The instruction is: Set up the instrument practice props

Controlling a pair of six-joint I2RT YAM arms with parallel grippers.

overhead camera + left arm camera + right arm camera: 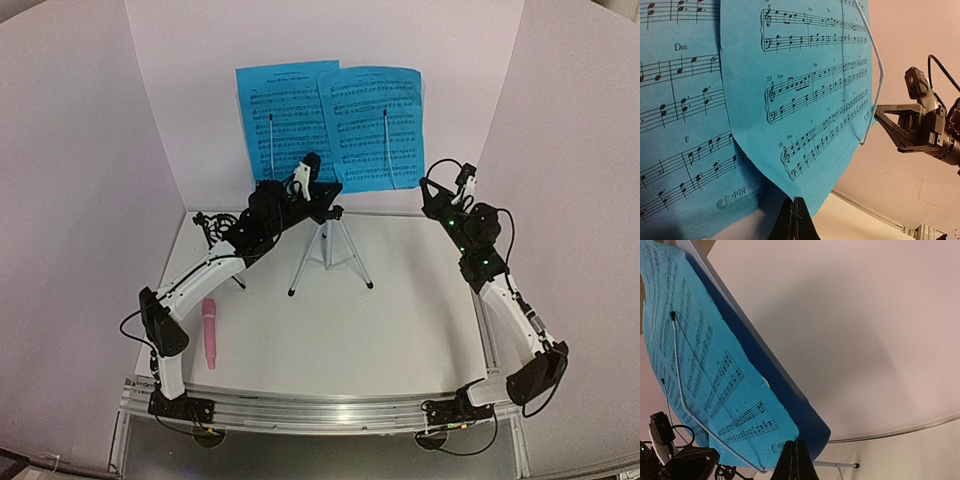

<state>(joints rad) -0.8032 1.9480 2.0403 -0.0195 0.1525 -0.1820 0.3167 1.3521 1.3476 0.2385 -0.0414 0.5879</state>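
Sheet music (290, 110): two blue pages, overlapping, upright on stand (328, 250) at 12 o'clock of table (420, 320), under two wire retainers (272, 145). Left gripper (795, 201): jaws closed, tips at the pages' lower edge; whether paper is pinched cannot be told. Right gripper (795, 444): jaws closed, tips at the 3 o'clock page's edge. Mic (210, 335): pink, lying flat, 8 o'clock. Small tripod (207, 225): black, 10 o'clock, partly hidden.
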